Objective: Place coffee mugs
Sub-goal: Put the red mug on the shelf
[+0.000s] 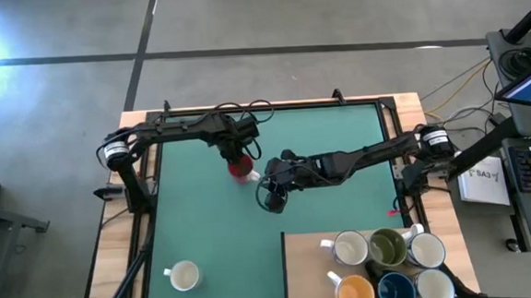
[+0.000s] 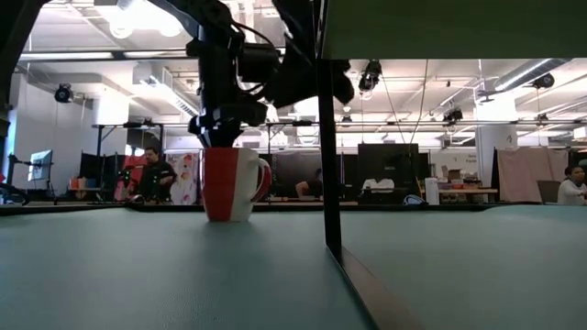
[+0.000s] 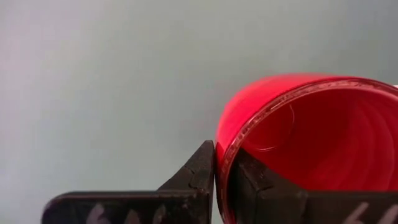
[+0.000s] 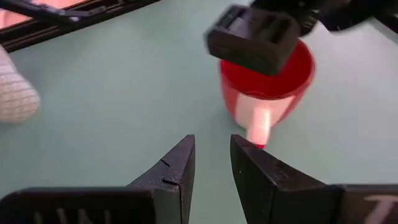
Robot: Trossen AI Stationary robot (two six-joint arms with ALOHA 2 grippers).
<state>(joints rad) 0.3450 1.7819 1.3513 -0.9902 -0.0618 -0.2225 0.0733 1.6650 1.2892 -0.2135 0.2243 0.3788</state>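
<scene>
**Red mug stands mid-table in the left gripper's pinch; six mugs on the board, one white mug apart**

Red mug (image 1: 241, 168) stands upright on the green table (image 1: 206, 227), a little toward the far side of its middle, base flat on the mat in the low view. The left gripper (image 3: 221, 167) is clamped on its rim, one finger outside the wall and one inside. The right gripper (image 4: 211, 163) sits just beside the mug on the handle side, its jaws a narrow gap apart and holding nothing, the white-striped handle straight ahead of them.

Six mugs are gathered on the wooden board (image 1: 305, 271) at the near right corner: a white mug (image 1: 350, 248), an olive-lined mug (image 1: 387, 247) and another white one (image 1: 426, 250) in one row, an orange mug (image 1: 355, 291), a dark blue mug (image 1: 395, 291) and a further white one (image 1: 436, 288) nearer the edge. A lone white mug (image 1: 183, 276) stands near the near left corner. Judging by that, most of the placing looks done, with the red mug and perhaps the lone white one left.

Open mat lies between the red mug and the board, but the board's raised edge must be cleared, and the free spot there is only its left part. Both arms crowd the mug.
</scene>
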